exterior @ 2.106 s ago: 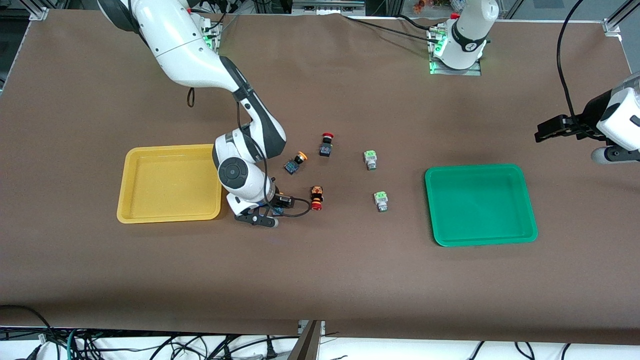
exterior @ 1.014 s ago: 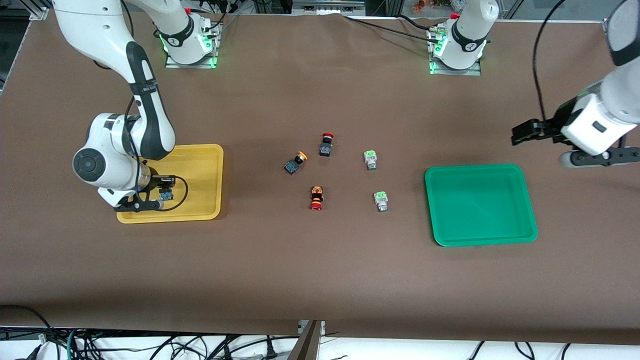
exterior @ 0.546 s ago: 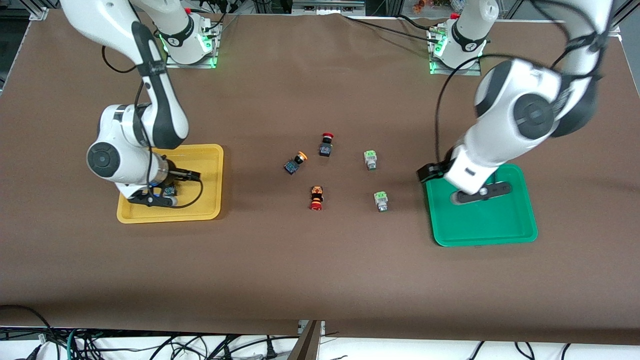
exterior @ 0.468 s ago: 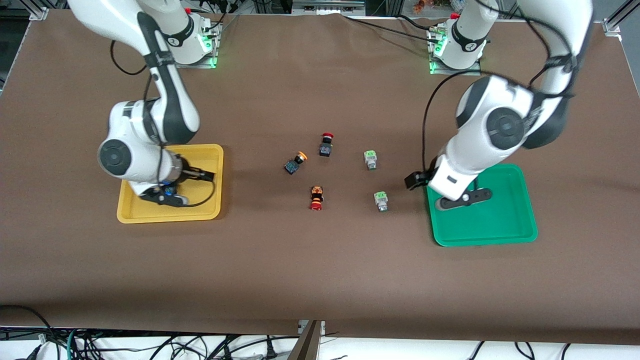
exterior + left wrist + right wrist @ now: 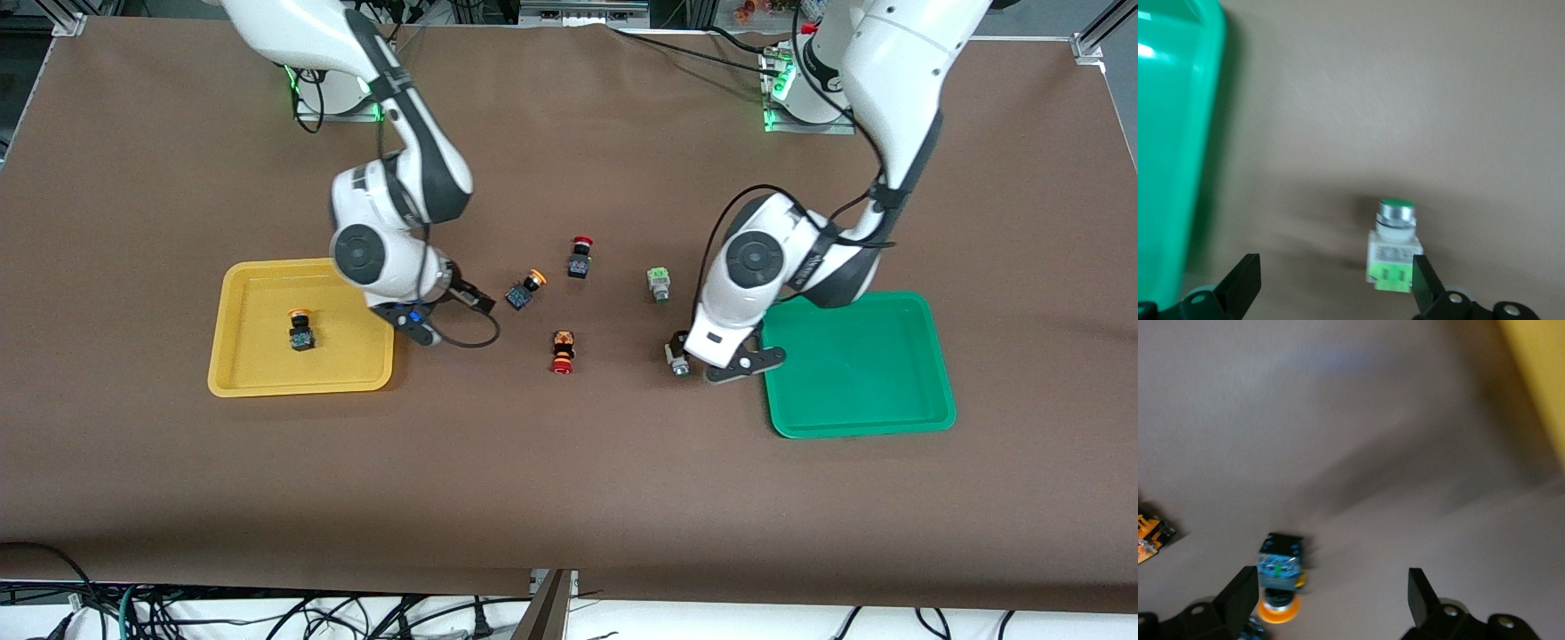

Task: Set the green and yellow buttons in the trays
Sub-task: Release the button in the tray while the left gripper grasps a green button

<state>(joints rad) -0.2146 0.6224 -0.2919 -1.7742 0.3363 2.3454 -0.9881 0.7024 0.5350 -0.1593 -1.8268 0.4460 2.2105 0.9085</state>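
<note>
One yellow button (image 5: 300,331) lies in the yellow tray (image 5: 258,378). The other yellow button (image 5: 524,291) lies on the table and shows in the right wrist view (image 5: 1279,577) beside one finger. My right gripper (image 5: 416,325) (image 5: 1331,607) is open and empty, between the yellow tray and that button. My left gripper (image 5: 742,366) (image 5: 1335,293) is open and low beside the green tray (image 5: 858,418) (image 5: 1171,133). The nearer green button (image 5: 678,358) (image 5: 1395,250) lies next to one of its fingers. The second green button (image 5: 658,284) lies farther from the front camera.
Two red-capped buttons lie mid-table, one (image 5: 581,258) beside the loose yellow button, one (image 5: 563,352) nearer the camera and partly visible in the right wrist view (image 5: 1148,537). The green tray holds nothing.
My right gripper let go of a yellow button in the yellow tray and moved toward mid-table. My left arm swung in over the green tray and came down beside the nearer green button.
</note>
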